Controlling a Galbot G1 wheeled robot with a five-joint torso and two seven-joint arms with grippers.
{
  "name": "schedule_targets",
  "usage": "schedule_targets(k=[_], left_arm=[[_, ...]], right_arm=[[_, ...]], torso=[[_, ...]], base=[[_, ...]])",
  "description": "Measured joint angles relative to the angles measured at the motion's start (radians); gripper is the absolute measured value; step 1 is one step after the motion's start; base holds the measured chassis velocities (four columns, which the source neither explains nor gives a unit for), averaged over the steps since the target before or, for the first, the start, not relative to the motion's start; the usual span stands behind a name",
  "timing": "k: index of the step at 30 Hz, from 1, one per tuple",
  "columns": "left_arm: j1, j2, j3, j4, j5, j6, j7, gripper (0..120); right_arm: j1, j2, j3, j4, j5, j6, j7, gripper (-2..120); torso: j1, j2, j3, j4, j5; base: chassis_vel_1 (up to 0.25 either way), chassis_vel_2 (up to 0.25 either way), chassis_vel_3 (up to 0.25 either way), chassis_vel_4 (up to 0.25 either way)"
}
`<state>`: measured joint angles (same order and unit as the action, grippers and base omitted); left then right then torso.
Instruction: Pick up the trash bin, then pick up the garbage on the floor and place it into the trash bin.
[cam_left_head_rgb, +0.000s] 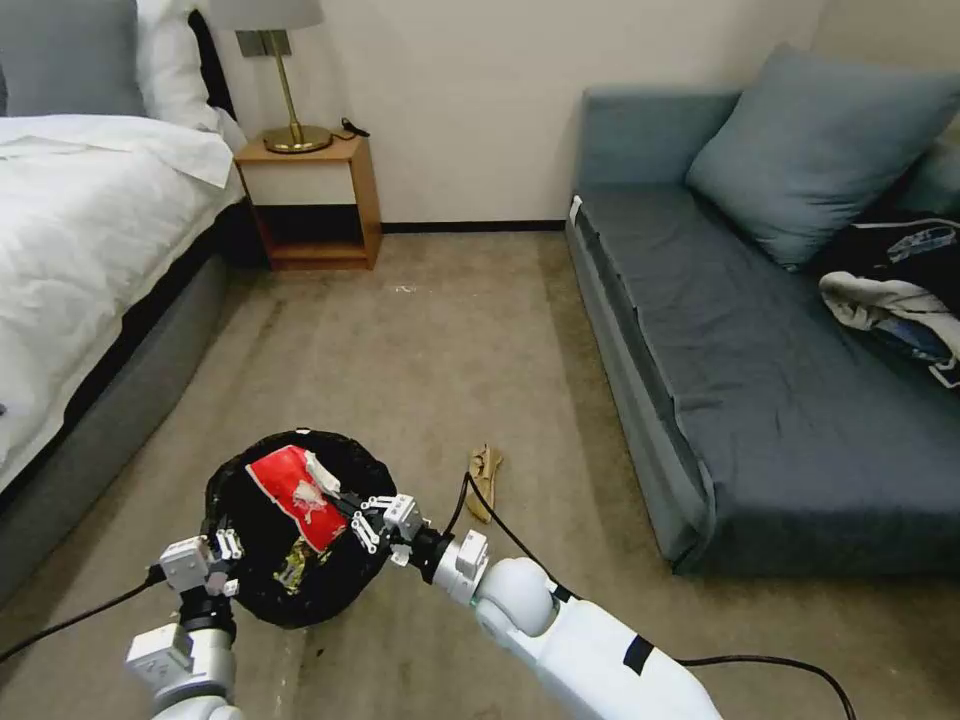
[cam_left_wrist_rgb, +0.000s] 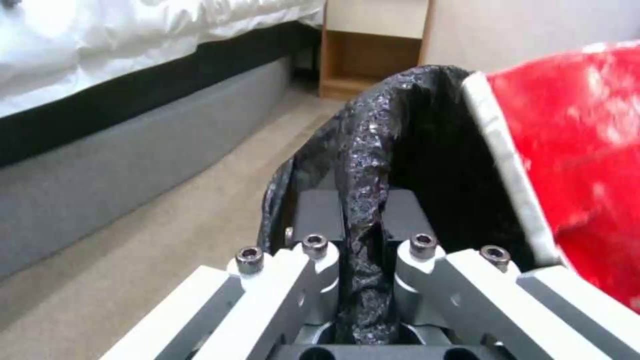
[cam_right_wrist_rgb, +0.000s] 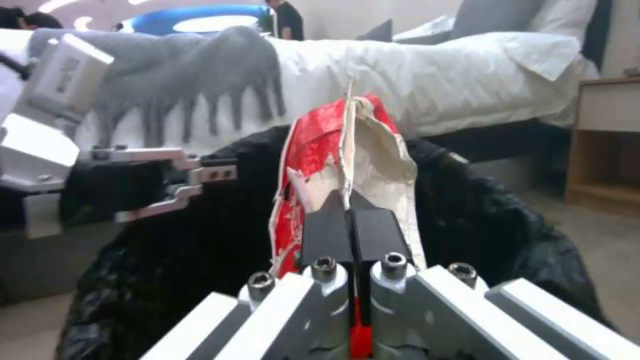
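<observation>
the red wrapper (cam_left_head_rgb: 297, 492) is pinched between the closed fingers of the right gripper (cam_left_head_rgb: 352, 507), which holds it upright over the open mouth of the bin (cam_left_head_rgb: 255, 590), just above the black liner. the left gripper (cam_left_head_rgb: 228, 548) is clamped on the bin's rim beside it, holding the bin steady on the carpet (cam_left_head_rgb: 440, 340). a gold-brown wrapper (cam_left_head_rgb: 293, 562) lies inside below the red one. a tan wrapper (cam_left_head_rgb: 485, 478) lies on the carpet just beyond the right gripper, near the sofa (cam_left_head_rgb: 760, 380).

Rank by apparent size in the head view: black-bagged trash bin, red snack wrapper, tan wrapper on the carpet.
1. Black-bagged trash bin
2. Red snack wrapper
3. Tan wrapper

All lie at similar distance, so the order is safe.
</observation>
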<state>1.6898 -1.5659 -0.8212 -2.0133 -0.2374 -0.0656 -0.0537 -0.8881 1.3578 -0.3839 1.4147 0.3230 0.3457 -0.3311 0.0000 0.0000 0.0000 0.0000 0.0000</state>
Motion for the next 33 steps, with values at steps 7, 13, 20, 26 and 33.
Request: schedule_targets(k=[7,13,20,26,33], left_arm=[[0.003,-0.006,0.001,-0.014,0.006,0.002,0.002,7],[0.009,-0.013,0.003,-0.026,0.014,-0.001,0.001,7],[0.01,-0.014,0.0,-0.026,0.021,-0.007,-0.002,7],[0.001,-0.011,-0.019,-0.019,0.044,-0.017,-0.009,7],[-0.049,0.004,-0.055,0.027,0.143,-0.063,-0.016,7]], right_arm=[[-0.011,-0.008,0.005,0.003,0.015,-0.008,-0.014,10],[-0.024,-0.011,0.014,0.016,0.017,-0.016,-0.015,34],[-0.033,-0.012,0.022,0.023,0.018,-0.018,-0.016,54],[-0.045,-0.025,0.042,0.048,0.024,-0.02,-0.005,77],[-0.101,-0.1,0.084,0.148,0.003,-0.097,0.186,99]], torso=[[0.0,0.0,0.0,-0.0001,0.0],[0.0,0.0,0.0,-0.0001,0.0],[0.0,0.0,0.0,0.0,0.0],[0.0,0.0,0.0,0.0,0.0001],[0.0,0.0,0.0,0.0002,0.0001]], base=[[0.0,0.0,0.0,0.0],[0.0,0.0,0.0,0.0],[0.0,0.0,0.0,0.0],[0.0,0.0,0.0,0.0],[0.0,0.0,0.0,0.0]])
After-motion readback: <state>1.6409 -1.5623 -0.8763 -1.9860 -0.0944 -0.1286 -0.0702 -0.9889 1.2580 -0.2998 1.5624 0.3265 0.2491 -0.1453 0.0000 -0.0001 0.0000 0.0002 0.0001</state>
